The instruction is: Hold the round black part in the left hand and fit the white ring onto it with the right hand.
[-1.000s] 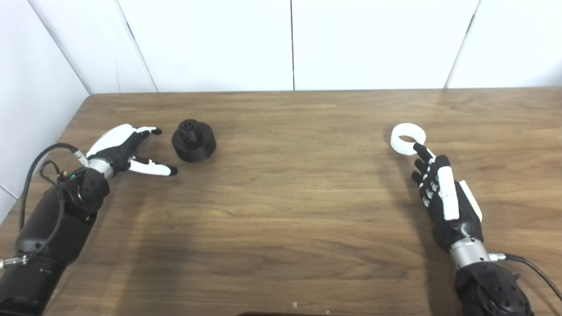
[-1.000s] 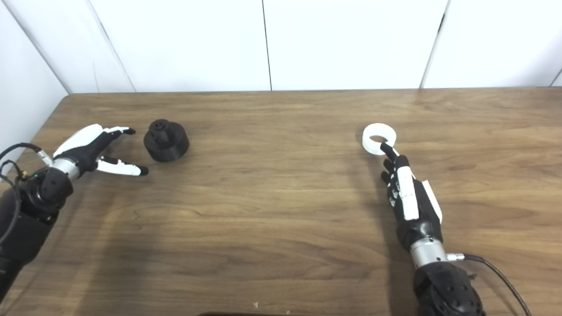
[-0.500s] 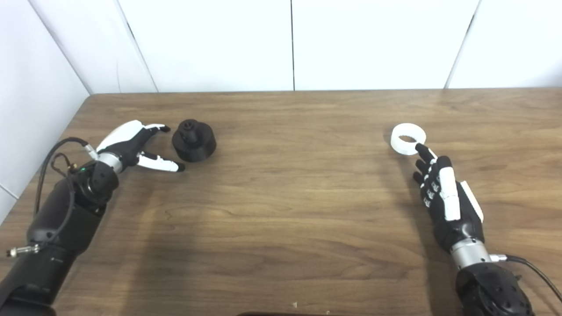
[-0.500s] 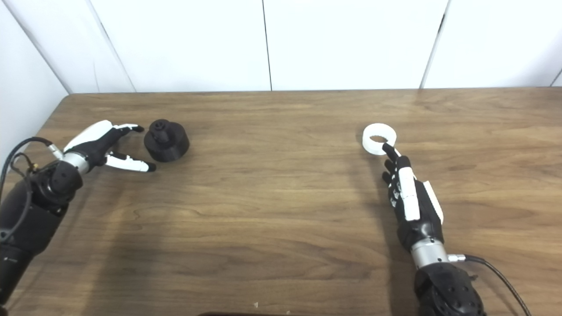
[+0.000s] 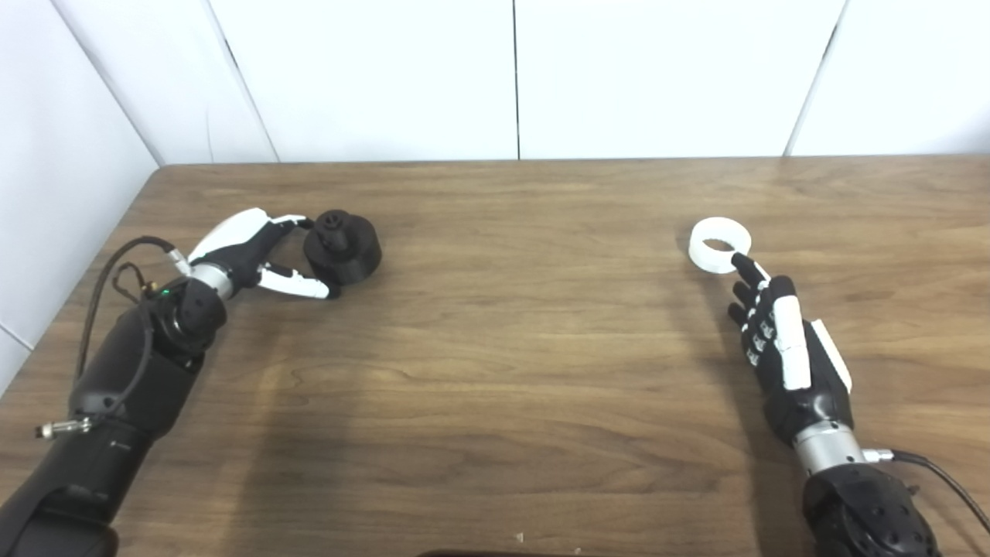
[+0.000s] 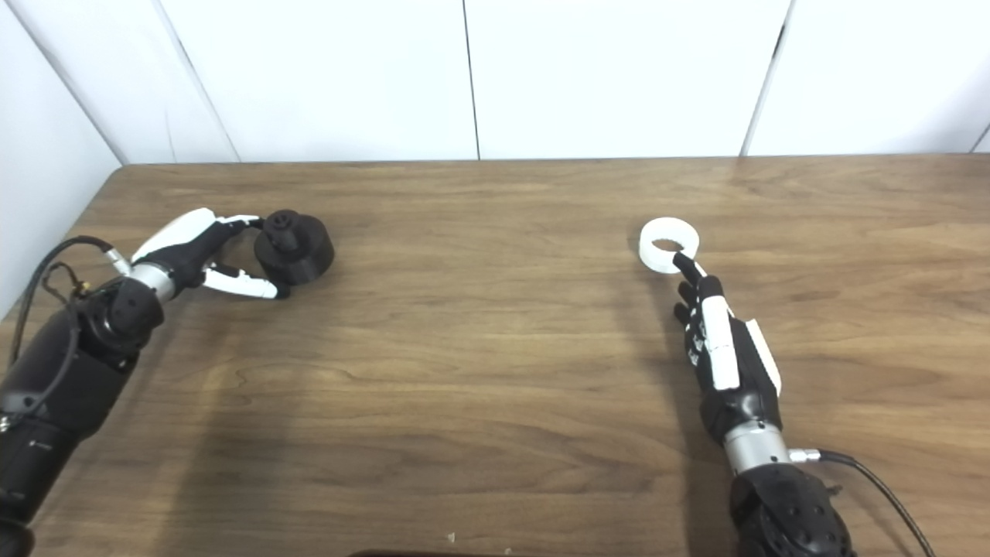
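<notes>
Black part (image 5: 342, 247) between spread left-hand fingers (image 5: 298, 286), ungripped.

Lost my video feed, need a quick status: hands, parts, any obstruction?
Left hand open, fingers bracketing round black part, not gripped. Right hand open, fingertip at white ring. Both parts on table. Nothing between them.
</notes>
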